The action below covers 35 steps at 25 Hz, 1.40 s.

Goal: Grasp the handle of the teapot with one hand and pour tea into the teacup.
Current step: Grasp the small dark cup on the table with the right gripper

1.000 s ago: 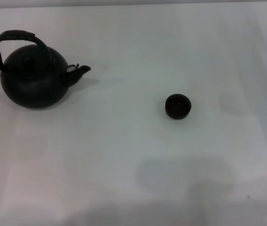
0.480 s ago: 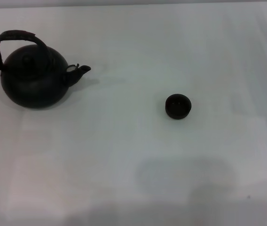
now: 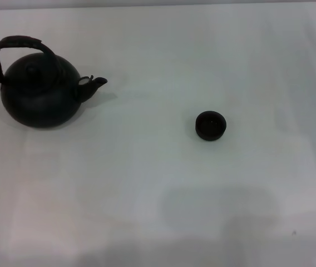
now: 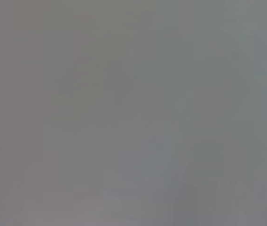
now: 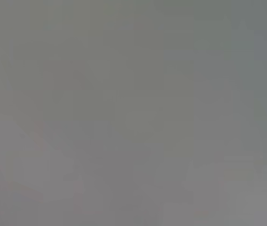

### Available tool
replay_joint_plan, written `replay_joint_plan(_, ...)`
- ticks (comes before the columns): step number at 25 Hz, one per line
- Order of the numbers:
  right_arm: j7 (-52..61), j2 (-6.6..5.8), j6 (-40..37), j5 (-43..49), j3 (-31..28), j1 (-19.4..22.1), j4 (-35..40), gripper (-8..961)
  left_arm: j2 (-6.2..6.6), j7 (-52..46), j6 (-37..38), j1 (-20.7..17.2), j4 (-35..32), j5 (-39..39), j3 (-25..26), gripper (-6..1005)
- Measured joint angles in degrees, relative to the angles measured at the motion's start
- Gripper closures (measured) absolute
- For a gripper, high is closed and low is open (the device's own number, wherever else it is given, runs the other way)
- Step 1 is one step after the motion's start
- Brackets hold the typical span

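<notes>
Looking down through the head camera, I see the teapot (image 3: pixel 40 95) sitting at the upper left of the frame on the white table (image 3: pixel 158 183), its short spout (image 3: pixel 95 83) aimed toward the frame's right, roughly in the direction of the teacup (image 3: pixel 210 125), which stands well apart from it just right of centre; that layout reads to me as a start pose, pot nearer my left arm and cup out in open space so a pour can swing across without hitting anything. The handle (image 3: pixel 14 47) arches tall over the knobbed lid (image 3: pixel 34 70), upright and free, which I judge leaves room for fingers to slip under it from above. The pot is round and matte black, the handle looks wrapped and brownish and rougher than the body, and the cup is a tiny, dark, handleless round with a low rim. Neither gripper shows in the head view, and both wrist views give me only a flat grey blank, so I cannot tell whether either hand is spread or closed; nothing is held that I can see, and the grasp is not yet begun
</notes>
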<state>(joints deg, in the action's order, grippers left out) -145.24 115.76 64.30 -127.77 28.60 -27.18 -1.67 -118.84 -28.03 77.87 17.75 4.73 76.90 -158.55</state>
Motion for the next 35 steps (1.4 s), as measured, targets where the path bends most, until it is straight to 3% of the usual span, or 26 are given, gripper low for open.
replay_joint_plan(4, 12.6, -0.5, -0.2, 5.7, 7.1, -1.1, 5.7, 90, 0.1, 0.0, -0.1, -0.1, 0.4, 0.0, 0.0, 123)
replay_joint_plan(7, 23.8, -0.63, -0.8, 11.1, 14.2, -1.1, 14.3, 92, 0.1, 0.0, -0.1, 0.0, 0.5, 0.0, -0.1, 123)
replay_joint_plan(8, 32.9, -1.1, -1.7, 15.6, 19.5, -1.1, 21.0, 94, 0.1, 0.0, -0.1, 0.0, 0.5, 0.0, -0.1, 123)
replay_joint_plan(9, 32.9, -1.1, -1.7, 15.6, 19.5, -1.1, 21.0, 95, 0.1, 0.1, -0.1, 0.0, 0.5, 0.0, -0.1, 124)
replay_joint_plan(14, 53.0, -2.51, -1.5, 30.1, 29.2, -1.1, 38.7, 98, 0.12, 0.3, -0.1, -0.3, 0.6, -0.1, -0.1, 124)
replay_joint_plan(20, 68.6, -1.45, 2.8, 47.3, 32.7, -1.6, 56.8, 98, 0.01, 0.3, -0.2, -0.6, 0.6, -0.2, 0.0, 124)
replay_joint_plan(24, 80.8, -1.03, 6.8, 62.0, 38.1, -4.0, 68.4, 97, 0.01, 0.3, -0.2, -0.6, 0.4, -0.1, 0.0, 125)
replay_joint_plan(29, 89.8, -0.63, 11.6, 74.1, 45.2, -8.5, 75.2, 97, 0.01, 0.3, -1.4, -0.2, 0.2, 0.0, 0.0, 125)
replay_joint_plan(35, 97.6, -0.46, 15.9, 82.3, 54.4, -15.1, 75.9, 98, 0.01, 0.3, -1.8, 0.4, 0.2, 0.0, 0.0, 124)
